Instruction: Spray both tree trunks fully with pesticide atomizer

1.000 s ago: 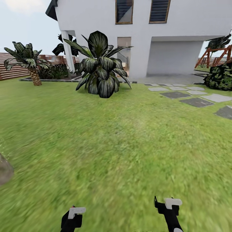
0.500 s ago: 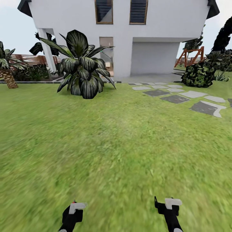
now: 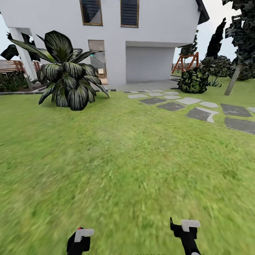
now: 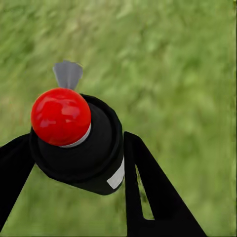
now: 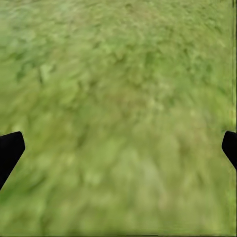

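One white two-storey house (image 3: 152,28) stands behind the green grass lawn (image 3: 117,159). It has two dark upper windows (image 3: 91,11) with brown frames. On the lawn there is one big dark broad-leaved plant (image 3: 67,76) and one round dark bush (image 3: 193,80). About fourteen grey flat stepping stones (image 3: 202,114) make a path; the far ones are small, so the count is not sure. Two black robot grippers with white parts, left (image 3: 80,238) and right (image 3: 186,228), show low in the head view. One black spray bottle with a red round top (image 4: 74,140) sits between the left gripper's two fingers (image 4: 148,192).
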